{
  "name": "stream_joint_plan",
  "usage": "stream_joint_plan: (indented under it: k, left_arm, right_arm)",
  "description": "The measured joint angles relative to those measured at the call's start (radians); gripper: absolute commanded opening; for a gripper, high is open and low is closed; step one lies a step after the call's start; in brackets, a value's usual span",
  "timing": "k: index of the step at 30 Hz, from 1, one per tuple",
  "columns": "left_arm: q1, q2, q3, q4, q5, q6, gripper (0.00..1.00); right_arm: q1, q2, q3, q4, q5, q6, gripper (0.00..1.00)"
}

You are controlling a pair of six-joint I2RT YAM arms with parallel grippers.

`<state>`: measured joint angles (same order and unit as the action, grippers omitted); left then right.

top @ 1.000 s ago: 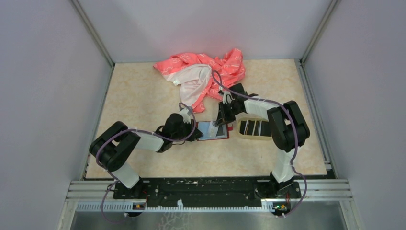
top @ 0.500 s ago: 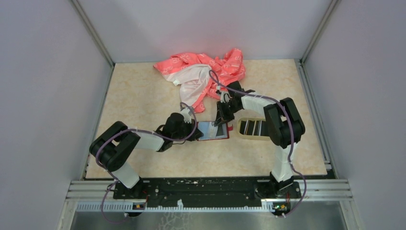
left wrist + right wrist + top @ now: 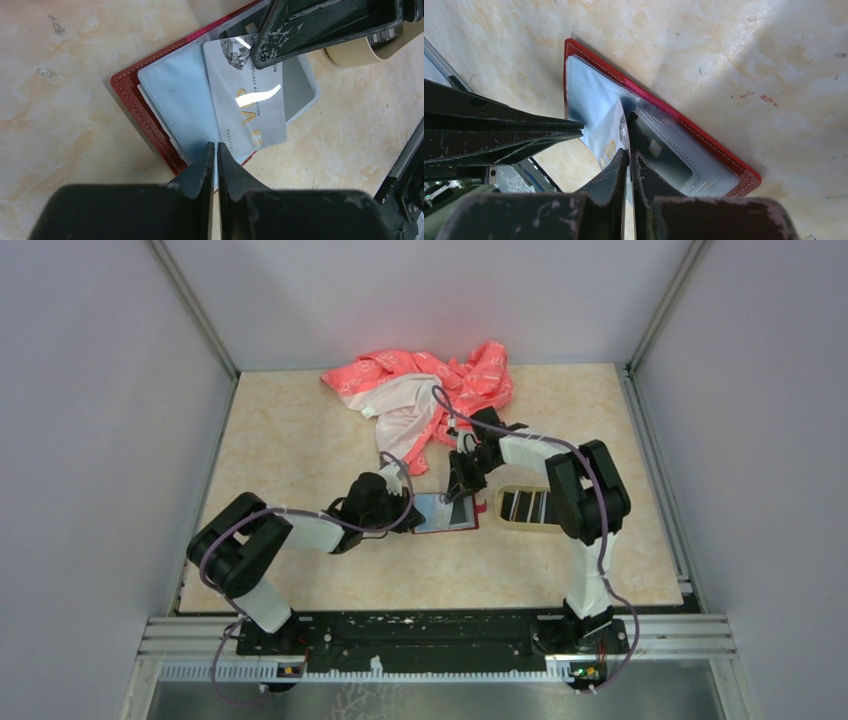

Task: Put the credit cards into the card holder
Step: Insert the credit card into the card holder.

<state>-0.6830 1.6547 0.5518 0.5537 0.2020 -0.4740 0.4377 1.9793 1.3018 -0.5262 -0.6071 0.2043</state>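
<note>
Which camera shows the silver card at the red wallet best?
The left wrist view: the card lies face-up across the open card holder, lettering visible. The right wrist view sees it edge-on between the right fingers; from the top it is too small to tell.

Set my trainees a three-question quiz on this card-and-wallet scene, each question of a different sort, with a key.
1. True or false: the left gripper pinches part of the open card holder.
2. Which gripper grips the credit card lying across the holder?
3. The spare cards lie: A in the beige tray; B under the card holder; C in the left gripper.
Key: 1 true; 2 the right gripper; 3 A.
</note>
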Motion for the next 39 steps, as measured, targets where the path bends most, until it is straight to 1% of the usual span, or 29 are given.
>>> stream_joint_plan:
  k: [10,14,20,33,39]
  left_arm:
    - [0.0,0.0,0.026,-0.035,-0.011,0.029,0.11]
    - [0.0,0.0,0.028,-0.039,-0.012,0.034,0.11]
    - [0.001,0.0,0.03,-0.04,-0.013,0.043,0.1]
    - [0.005,0.0,0.04,-0.05,-0.014,0.054,0.1]
    - [0.005,0.0,0.04,-0.05,-0.014,0.06,0.1]
  right_arm:
    - [0.0,0.021,0.023,-0.016,-0.015,-0.001,0.06]
    - [0.0,0.019,0.018,-0.008,-0.013,0.007,0.04]
    - [0.0,-0.04,-0.064,0.058,0.021,0.048,0.0]
    - [0.0,-0.044,-0.077,0.073,0.029,0.111,0.0]
    - [0.0,-0.016,-0.055,0.065,0.002,0.126,0.0]
